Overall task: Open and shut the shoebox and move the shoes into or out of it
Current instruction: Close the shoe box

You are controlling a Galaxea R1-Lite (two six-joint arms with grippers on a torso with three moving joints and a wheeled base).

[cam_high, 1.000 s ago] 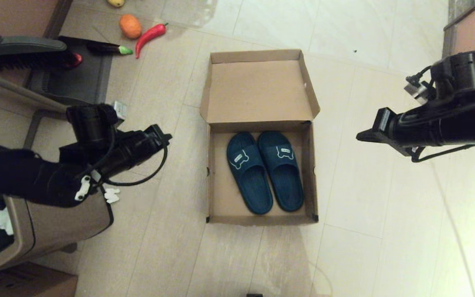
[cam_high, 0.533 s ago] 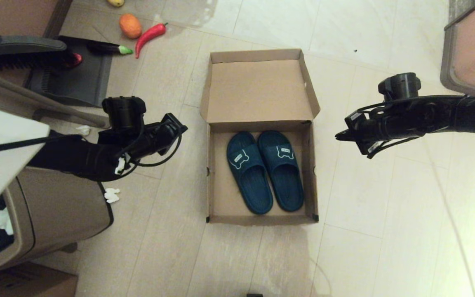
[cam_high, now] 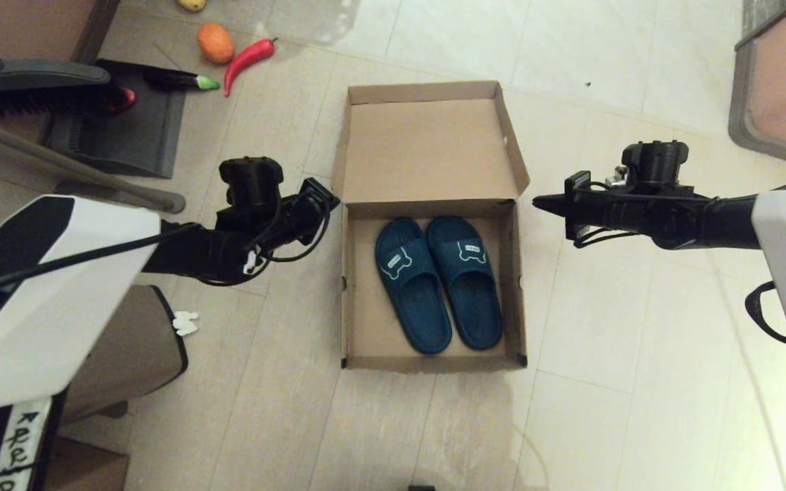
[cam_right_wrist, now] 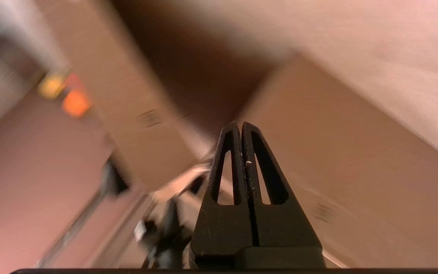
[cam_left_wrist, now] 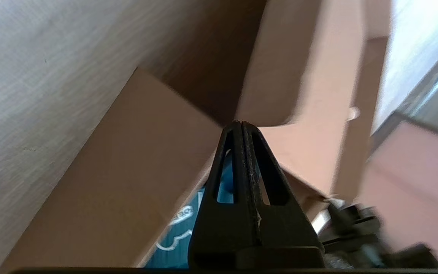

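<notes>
The brown cardboard shoebox [cam_high: 366, 320] lies open on the floor, its hinged lid [cam_high: 427, 150] folded back flat on the far side. Both dark teal shoes [cam_high: 437, 283] lie side by side inside it, bear outlines on their straps. My left gripper [cam_high: 333, 198] is shut and empty, its tip at the box's left wall near the lid hinge; a shoe [cam_left_wrist: 173, 236] shows past the box wall [cam_left_wrist: 127, 198] in the left wrist view. On the opposite side my right gripper [cam_high: 537, 202] is shut and empty, just outside the box's right wall [cam_right_wrist: 356, 182] near the hinge.
A brown trash bin [cam_high: 134, 354] stands at the near left under my left arm. A dustpan and brush [cam_high: 93, 116] lie at the far left, with an orange [cam_high: 215, 42], a red chilli [cam_high: 248, 60] and an eggplant [cam_high: 178, 80] beyond. Furniture [cam_high: 785, 82] stands at the far right.
Both arms have swung inward toward the shoebox, the left gripper reaching its left hinge corner and the right gripper nearing its right hinge corner. Box and shoes have not moved.
</notes>
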